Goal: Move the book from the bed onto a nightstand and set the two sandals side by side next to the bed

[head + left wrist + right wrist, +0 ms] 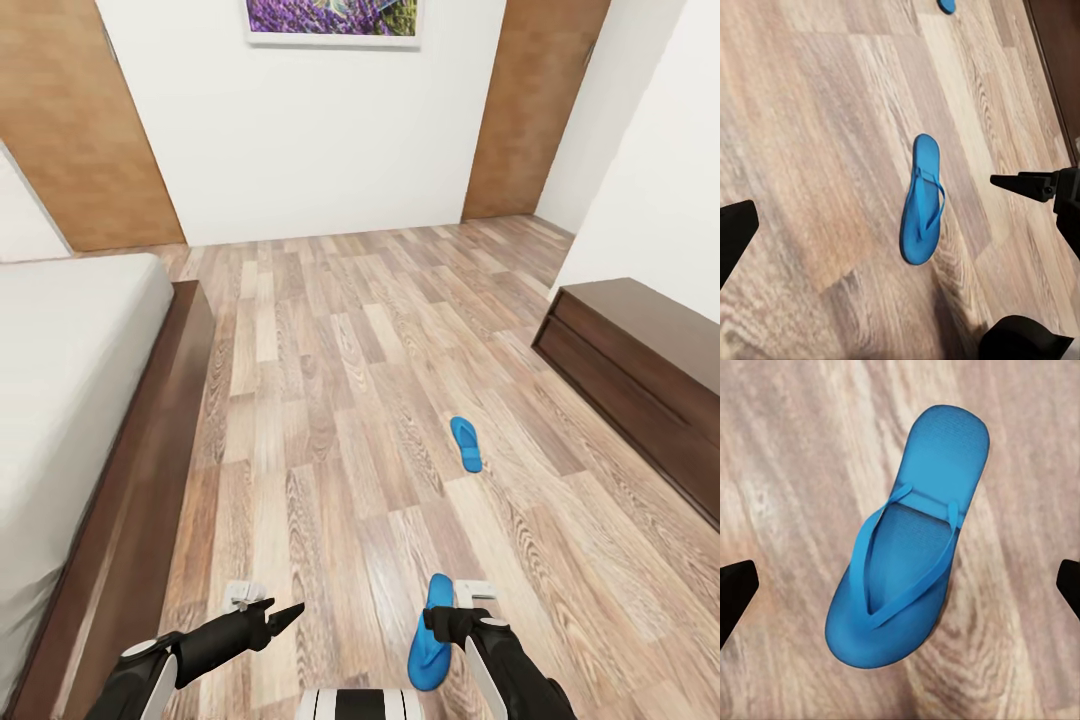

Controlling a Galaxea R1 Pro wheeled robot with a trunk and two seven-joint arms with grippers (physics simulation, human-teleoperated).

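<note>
Risk first: wide-spread right fingers (735, 592) hanging over the near sandal (904, 547), holding nothing, tips well out to either side of the sole. Thin, flat, soft-looking foam lying flush on the floor (330, 400), so little edge to catch. Likely to skid on the smooth planks or get pressed down instead of lifted if closed across the sole. Safer to pinch at the raised Y-shaped strap, though a strap that slim could bend and let the sandal swing or twist out. Toe end pointing back toward the robot, so easy to set down skewed against its mate.

Left fingers (735, 232) low beside it, nothing between them; one dark tip plain in the left wrist view, the other lost against the right arm, but the fingers open. Some chance of the two arms brushing, being near each other.

Farther out, second sandal (466, 444), same bright blue, well apart from the first, on bare floor between the bed (150, 480) and the long dark cabinet (640, 370). Bed at the left: dark glossy wood frame, pale matte mattress. Pairing beside that frame not yet done.
</note>
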